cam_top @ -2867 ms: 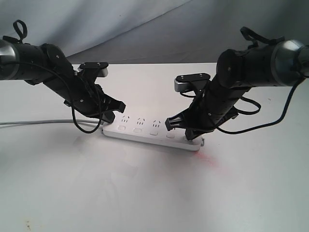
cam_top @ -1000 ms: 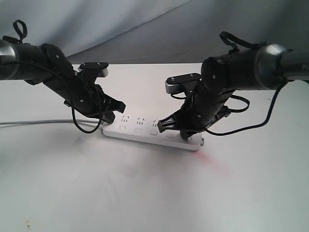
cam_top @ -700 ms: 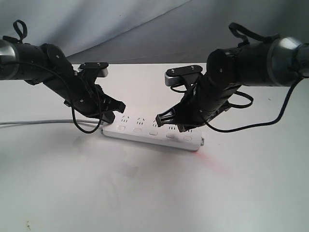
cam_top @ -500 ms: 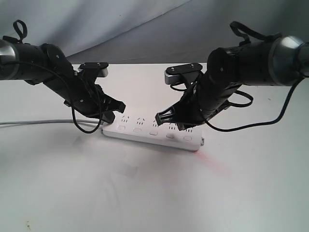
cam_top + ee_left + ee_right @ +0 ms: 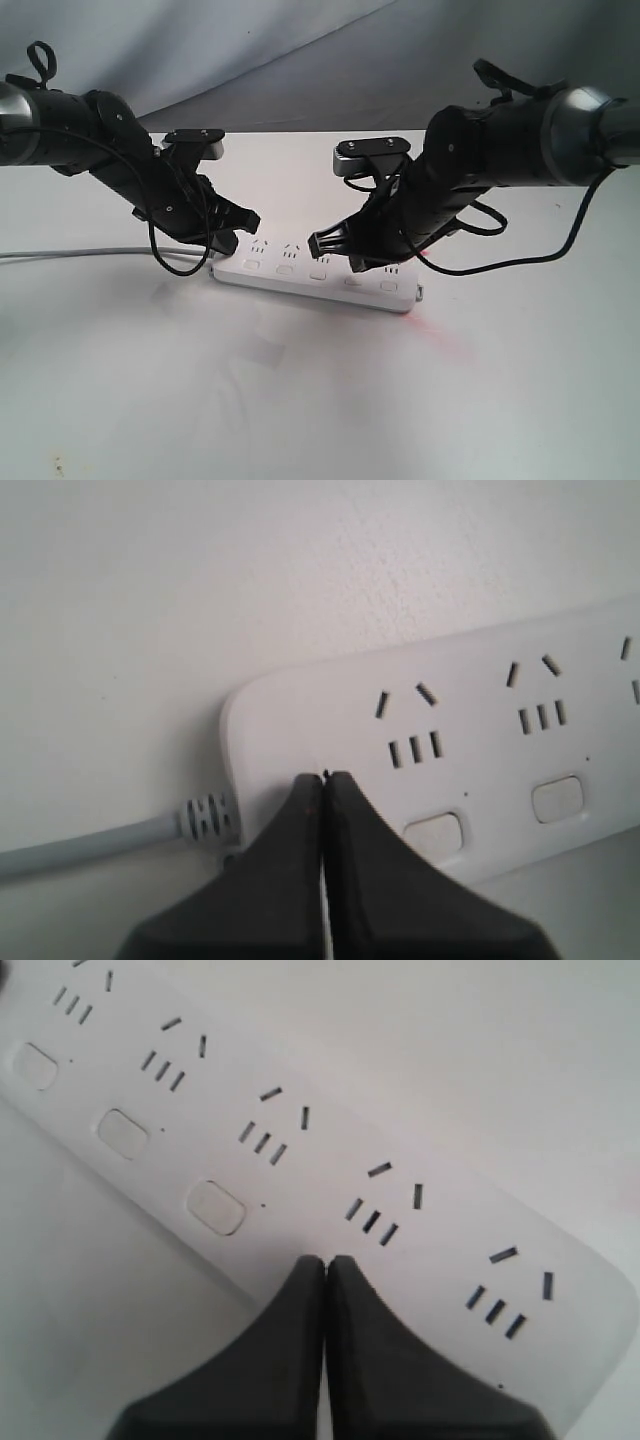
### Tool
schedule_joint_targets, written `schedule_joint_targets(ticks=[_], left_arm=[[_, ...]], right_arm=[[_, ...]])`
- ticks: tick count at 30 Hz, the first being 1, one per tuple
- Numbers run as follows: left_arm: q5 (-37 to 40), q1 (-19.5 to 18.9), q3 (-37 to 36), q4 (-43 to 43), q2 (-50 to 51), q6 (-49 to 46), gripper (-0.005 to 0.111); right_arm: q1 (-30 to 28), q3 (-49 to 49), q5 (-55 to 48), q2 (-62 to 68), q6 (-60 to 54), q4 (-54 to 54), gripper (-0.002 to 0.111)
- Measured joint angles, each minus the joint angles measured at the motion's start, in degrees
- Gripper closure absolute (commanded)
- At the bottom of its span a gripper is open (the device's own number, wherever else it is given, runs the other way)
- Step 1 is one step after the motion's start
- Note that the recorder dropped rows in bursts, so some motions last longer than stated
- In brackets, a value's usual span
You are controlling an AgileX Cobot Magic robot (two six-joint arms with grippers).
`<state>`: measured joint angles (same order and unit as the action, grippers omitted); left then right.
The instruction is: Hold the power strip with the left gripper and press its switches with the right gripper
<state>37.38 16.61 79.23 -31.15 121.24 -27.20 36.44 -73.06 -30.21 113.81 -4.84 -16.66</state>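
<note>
White desk (image 5: 300, 400) with a power strip (image 5: 300, 275) lying flat at its middle, its grey cord (image 5: 60, 254) trailing left. The left hand (image 5: 248, 222), jaws pressed together and empty, sits at the strip's cord end. The right hand (image 5: 320, 245), also closed and empty, hovers above the switches (image 5: 318, 274).

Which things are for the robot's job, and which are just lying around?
For the job:
power strip
switches
left gripper, shut, pressing on the strip's end
right gripper, shut, over the strip

Just there:
cord
table
grey backdrop
</note>
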Motion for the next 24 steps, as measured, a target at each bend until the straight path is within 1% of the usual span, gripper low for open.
schedule_joint_targets(ticks=[5,13,24], left_arm=[[0.0,0.0,0.0,0.0,0.0,0.0,0.107],[0.0,0.0,0.0,0.0,0.0,0.0,0.107],[0.0,0.0,0.0,0.0,0.0,0.0,0.107]], right_arm=[[0.04,0.0,0.67,0.14,-1.63,-1.21,0.108],[0.04,0.0,1.3,3.03,-1.85,-1.49,0.108],[0.04,0.0,1.66,3.11,-1.85,-1.69,0.108]])
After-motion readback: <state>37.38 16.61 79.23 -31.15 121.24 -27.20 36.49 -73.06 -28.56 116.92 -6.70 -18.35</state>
